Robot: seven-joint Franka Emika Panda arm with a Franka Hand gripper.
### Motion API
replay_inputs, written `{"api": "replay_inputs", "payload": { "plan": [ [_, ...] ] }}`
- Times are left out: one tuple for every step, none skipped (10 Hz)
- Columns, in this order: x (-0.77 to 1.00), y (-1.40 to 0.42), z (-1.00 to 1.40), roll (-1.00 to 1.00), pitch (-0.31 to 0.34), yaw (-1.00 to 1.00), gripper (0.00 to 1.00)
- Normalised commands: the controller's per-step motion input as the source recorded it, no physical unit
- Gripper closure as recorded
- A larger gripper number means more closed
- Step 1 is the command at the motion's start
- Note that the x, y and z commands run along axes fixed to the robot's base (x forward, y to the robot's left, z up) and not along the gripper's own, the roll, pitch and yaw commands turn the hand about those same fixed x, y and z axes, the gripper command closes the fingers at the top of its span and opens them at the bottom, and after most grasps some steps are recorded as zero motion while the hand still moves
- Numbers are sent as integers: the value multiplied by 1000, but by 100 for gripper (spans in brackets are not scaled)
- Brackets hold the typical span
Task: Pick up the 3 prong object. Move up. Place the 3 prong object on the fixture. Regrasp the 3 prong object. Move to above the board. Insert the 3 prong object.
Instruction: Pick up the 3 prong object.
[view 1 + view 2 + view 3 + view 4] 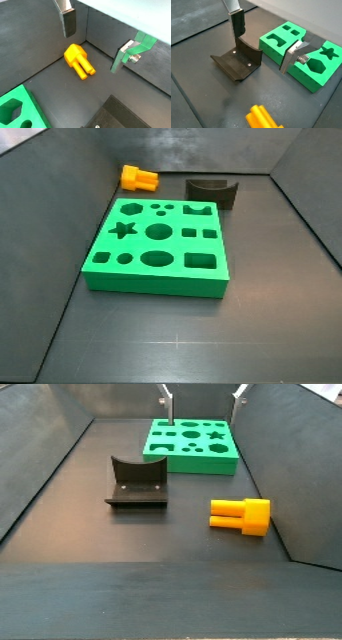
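Note:
The 3 prong object (79, 61) is a small orange-yellow block lying on its side on the dark floor, prongs flat. It also shows in a wrist view (261, 119) and in both side views (136, 177) (241, 516). The dark fixture (238, 62) (211, 190) (138, 484) stands beside the green board (301, 55) (160, 246) (194, 444). My gripper (97, 40) (264, 42) is open and empty, held high above the floor. Only its fingertips (167, 399) show in a side view, at the top edge.
Dark grey walls (40, 248) (301, 464) enclose the floor on all sides. The orange piece lies close to one wall and a corner. A board corner (20, 107) and the fixture's edge (127, 117) show in a wrist view.

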Motion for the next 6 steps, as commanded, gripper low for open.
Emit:
{"api": "replay_inputs", "payload": {
  "plan": [
    [-386,0,0,49,-120,-149,0],
    [-729,186,-69,11,-30,-563,0],
    [-249,11,-203,0,0,-951,0],
    [-231,3,-200,4,0,-971,0],
    [-249,29,-291,0,0,-946,0],
    [-271,57,-366,0,1,-920,0]
  ]
}}
